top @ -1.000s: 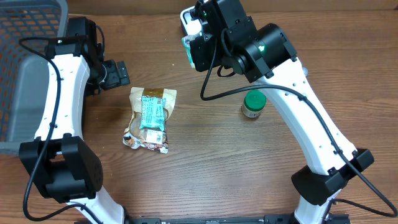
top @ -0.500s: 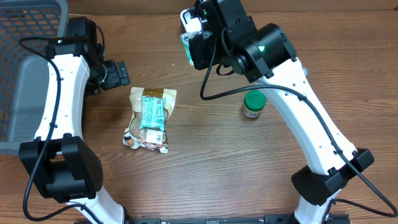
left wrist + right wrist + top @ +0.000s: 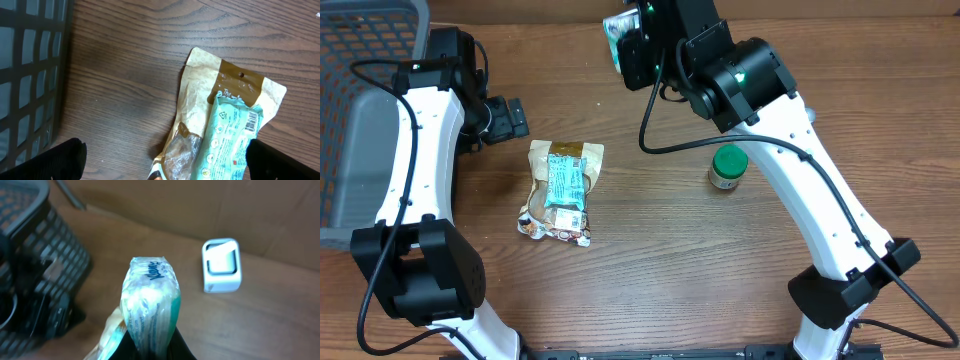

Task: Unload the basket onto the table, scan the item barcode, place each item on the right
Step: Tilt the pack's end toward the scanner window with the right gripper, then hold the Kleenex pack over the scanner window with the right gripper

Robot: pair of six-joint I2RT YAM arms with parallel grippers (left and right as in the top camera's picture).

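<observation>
My right gripper (image 3: pixel 152 347) is shut on a green and white packet (image 3: pixel 149 300), which it holds upright above the table. From overhead this gripper (image 3: pixel 628 50) is at the far edge with the packet (image 3: pixel 614 30) sticking out to its left. A white scanner box (image 3: pixel 222 265) stands on the table beyond the packet in the right wrist view. My left gripper (image 3: pixel 506 120) is open, its black fingers (image 3: pixel 60 160) wide apart over a brown pouch (image 3: pixel 197 107). A teal packet (image 3: pixel 227 145) with a barcode lies on that pouch.
A green-lidded jar (image 3: pixel 728 166) stands to the right of centre. A dark mesh basket (image 3: pixel 365 80) fills the far left and shows in the left wrist view (image 3: pixel 30 75). The pouch (image 3: pixel 560 195) lies left of centre.
My right gripper has carried the green and white packet further toward the far edge of the table. The left arm has not moved.
</observation>
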